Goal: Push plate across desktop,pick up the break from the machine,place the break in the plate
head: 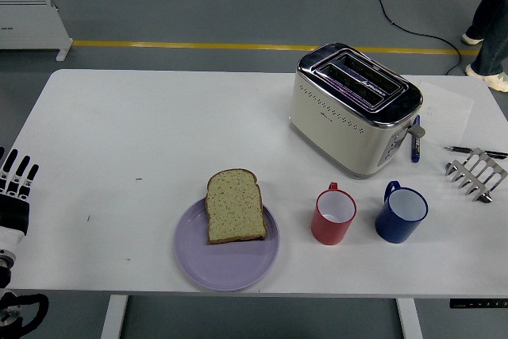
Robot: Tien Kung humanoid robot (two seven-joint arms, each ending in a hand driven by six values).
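Observation:
A slice of brown bread (234, 206) lies on the lilac plate (230, 260) near the table's front edge, its top overhanging the plate's far rim. The cream and chrome toaster (355, 109) stands at the back right, both slots empty. My left hand (15, 184) sits at the far left edge of the table, fingers straight and spread, holding nothing, well away from the plate. My right hand is out of sight.
A red mug (333, 214) and a blue mug (401, 212) stand right of the plate. A metal toast rack (477, 173), a black pen (475, 151) and a blue marker (414, 141) lie at the right. A person's legs (490, 13) show at top right.

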